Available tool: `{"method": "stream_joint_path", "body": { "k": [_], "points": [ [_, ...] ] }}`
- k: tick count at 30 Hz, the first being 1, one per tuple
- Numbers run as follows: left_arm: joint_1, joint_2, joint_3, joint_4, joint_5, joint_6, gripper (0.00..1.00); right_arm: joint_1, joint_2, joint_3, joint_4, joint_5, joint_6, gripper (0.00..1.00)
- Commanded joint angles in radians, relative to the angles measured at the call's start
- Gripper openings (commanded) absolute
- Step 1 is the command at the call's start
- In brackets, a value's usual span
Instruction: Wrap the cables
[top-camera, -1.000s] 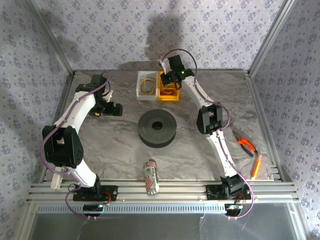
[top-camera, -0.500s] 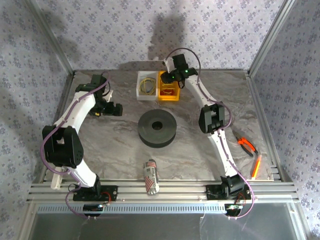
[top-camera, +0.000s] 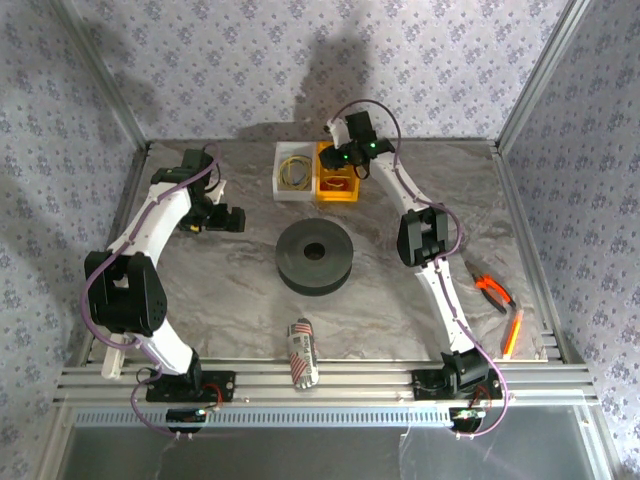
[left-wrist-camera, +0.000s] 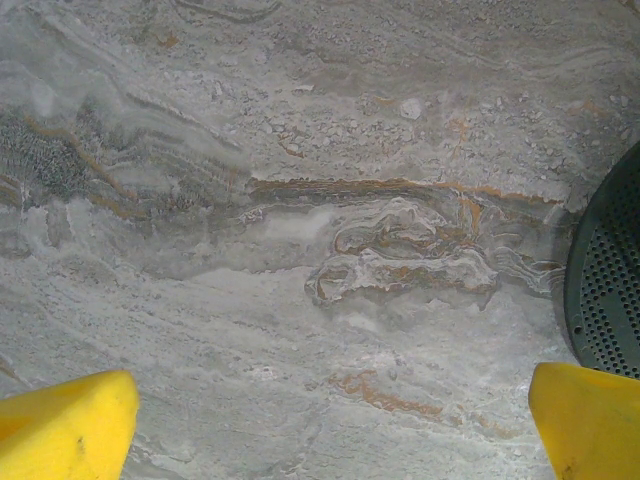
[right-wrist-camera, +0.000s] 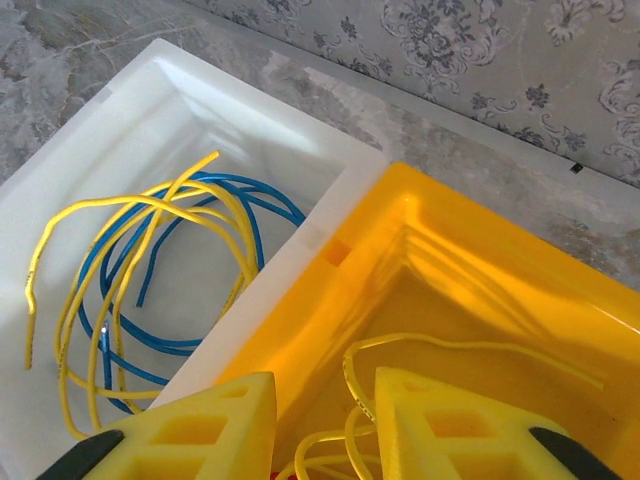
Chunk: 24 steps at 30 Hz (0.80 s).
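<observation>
right arm's on the move: over the last second its wrist has drifted a touch to the right, and now the right gripper (right-wrist-camera: 325, 410) hangs just inside the yellow bin (right-wrist-camera: 450, 230). since half a second ago, barely a twitch, so it looks settled. its fingers stand a little apart, nothing clamped. a yellow cable (right-wrist-camera: 470, 345) lies loose in that bin, one end curling up into the gap between the fingers.

next door, the white bin (right-wrist-camera: 150, 90) holds a second yellow cable (right-wrist-camera: 150, 205) tangled with a blue cable (right-wrist-camera: 250, 195), both untouched.

the left gripper (left-wrist-camera: 330, 430) hasn't budged in that time: wide open, empty, low over bare worktop (left-wrist-camera: 300, 200) with the black spool (left-wrist-camera: 610, 270) just at its right.

my read: that small shift lines the right gripper up for a pinch on the cable. wrapping itself hasn't begun; every cable sits in its bin. thin wire and a roomy gap, so it could slip out on closing.
</observation>
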Motion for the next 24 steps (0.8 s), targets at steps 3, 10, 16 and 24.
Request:
{"method": "stream_joint_path", "body": {
  "k": [3,10,16,24],
  "points": [
    [-0.007,-0.001,0.002,-0.015,0.012,0.014,1.0,-0.003,0.043,0.036,0.0,-0.028,0.01,0.33],
    [-0.007,0.0,0.002,-0.017,0.013,0.015,1.0,-0.005,0.057,0.039,-0.019,-0.006,0.0,0.35],
    [-0.007,0.001,0.009,-0.018,0.015,0.013,1.0,-0.007,0.069,0.038,-0.036,-0.007,-0.015,0.35],
    [-0.009,0.002,0.021,-0.023,0.019,0.016,1.0,-0.006,0.067,0.037,-0.036,-0.014,-0.039,0.29]
  ]
}}
